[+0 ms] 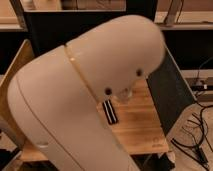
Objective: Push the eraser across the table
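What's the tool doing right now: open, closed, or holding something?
State of the tool: closed; it is not in view, presumably hidden behind the white arm that fills the frame. The eraser lies on the table.

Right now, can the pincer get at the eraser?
Probably, but unsure: the pincer is out of view, likely behind the white arm. The eraser lies bare on the table beside the arm, only a small bottle close behind it.
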Motion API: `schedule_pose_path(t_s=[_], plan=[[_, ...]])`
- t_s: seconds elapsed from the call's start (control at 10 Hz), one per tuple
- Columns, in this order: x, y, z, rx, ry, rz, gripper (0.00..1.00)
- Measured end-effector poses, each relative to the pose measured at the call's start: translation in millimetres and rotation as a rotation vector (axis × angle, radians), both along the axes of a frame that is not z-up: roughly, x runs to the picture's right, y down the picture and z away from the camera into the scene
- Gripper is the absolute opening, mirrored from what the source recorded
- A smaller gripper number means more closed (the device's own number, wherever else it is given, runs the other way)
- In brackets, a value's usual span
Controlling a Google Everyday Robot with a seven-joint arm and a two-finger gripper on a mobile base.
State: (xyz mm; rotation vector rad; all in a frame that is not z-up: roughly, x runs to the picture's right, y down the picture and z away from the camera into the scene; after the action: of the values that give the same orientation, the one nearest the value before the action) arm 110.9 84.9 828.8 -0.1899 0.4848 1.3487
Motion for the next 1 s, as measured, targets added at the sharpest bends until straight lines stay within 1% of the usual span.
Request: schedule_pose_path(t_s=[0.2, 0.3, 0.5, 1.0], plan=[[-7.6, 18.2, 26.3, -0.062, 0.049, -0.086, 0.00], [-10.5, 20.7, 39.1, -0.079, 0.070, -0.103, 0.00], [-15.1, 21.5, 55.0, -0.100, 0.096, -0.101, 0.00], [-9.9, 27.6, 72.9, -0.143, 0.136, -0.074, 0.00]])
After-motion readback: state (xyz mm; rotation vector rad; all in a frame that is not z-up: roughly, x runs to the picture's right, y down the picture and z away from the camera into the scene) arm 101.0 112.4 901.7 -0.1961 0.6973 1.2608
